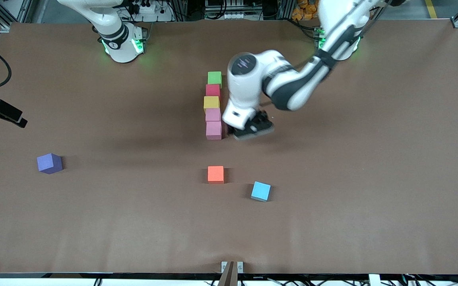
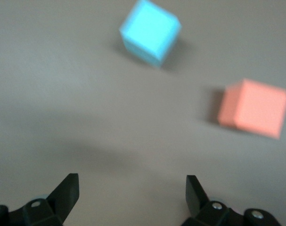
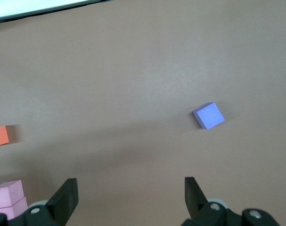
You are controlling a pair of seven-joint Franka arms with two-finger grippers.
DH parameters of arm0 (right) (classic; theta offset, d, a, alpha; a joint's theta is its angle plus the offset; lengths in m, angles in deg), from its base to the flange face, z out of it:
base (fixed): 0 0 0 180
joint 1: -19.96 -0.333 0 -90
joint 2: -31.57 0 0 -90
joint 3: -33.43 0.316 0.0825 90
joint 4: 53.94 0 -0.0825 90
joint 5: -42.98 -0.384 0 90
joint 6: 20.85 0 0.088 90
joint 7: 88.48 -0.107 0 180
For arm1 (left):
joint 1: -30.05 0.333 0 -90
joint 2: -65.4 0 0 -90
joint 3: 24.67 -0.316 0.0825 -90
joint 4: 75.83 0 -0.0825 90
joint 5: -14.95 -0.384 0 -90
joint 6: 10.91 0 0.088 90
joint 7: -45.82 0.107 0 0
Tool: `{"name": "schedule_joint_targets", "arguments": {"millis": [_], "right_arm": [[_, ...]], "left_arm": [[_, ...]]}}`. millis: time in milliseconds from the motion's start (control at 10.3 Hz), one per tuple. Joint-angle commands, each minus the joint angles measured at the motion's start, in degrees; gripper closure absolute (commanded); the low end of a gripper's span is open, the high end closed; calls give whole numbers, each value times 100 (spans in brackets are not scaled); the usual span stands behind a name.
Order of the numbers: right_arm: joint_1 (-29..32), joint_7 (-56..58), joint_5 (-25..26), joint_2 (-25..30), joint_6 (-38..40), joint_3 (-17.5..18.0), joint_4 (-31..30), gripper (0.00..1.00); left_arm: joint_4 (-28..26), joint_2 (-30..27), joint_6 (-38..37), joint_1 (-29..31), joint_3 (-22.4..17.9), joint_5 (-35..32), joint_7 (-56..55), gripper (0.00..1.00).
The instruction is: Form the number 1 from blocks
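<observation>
From the front you had a column of five touching blocks at mid-table: green (image 1: 214, 78) farthest from the camera, then dark red (image 1: 213, 90), yellow (image 1: 211, 103) and two pink ones (image 1: 213, 114), (image 1: 214, 130) nearest. Its long axis ran straight from the robots' bases toward the camera. The left gripper (image 1: 253, 128) hung well above the table, just beside the nearest pink block, on the left arm's side of the column. Three loose blocks lay nearer the camera: orange (image 1: 216, 174) almost in line with the column, light blue (image 1: 261, 191) a little toward the left arm's end, purple (image 1: 49, 163) well off toward the right arm's end. The right arm waited, its gripper showing at the edge of this view.

From the left wrist, your claw (image 2: 132, 195) stood wide open and empty, with light blue (image 2: 150, 32) and orange (image 2: 253, 108) ahead of it. Both lay camera-ward of the claw, and the left arm looked much the nearer to them.

From the right wrist, that claw (image 3: 131, 197) was also wide open and empty, high over bare table (image 3: 133, 70), with purple (image 3: 208, 115) in sight.
</observation>
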Motion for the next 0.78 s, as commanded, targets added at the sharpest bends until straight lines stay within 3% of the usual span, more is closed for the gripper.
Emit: {"name": "schedule_joint_targets", "arguments": {"millis": [0, 487, 682], "right_arm": [[-2, -110, 44, 29, 91, 19, 32, 0], [-46, -92, 88, 29, 152, 53, 32, 0], [-55, -83, 97, 29, 152, 54, 32, 0]], "left_arm": [[151, -55, -116, 740, 73, 65, 721, 0], [196, -64, -168, 2146, 99, 134, 2478, 0], [196, -282, -527, 2674, 282, 570, 3330, 0]]}}
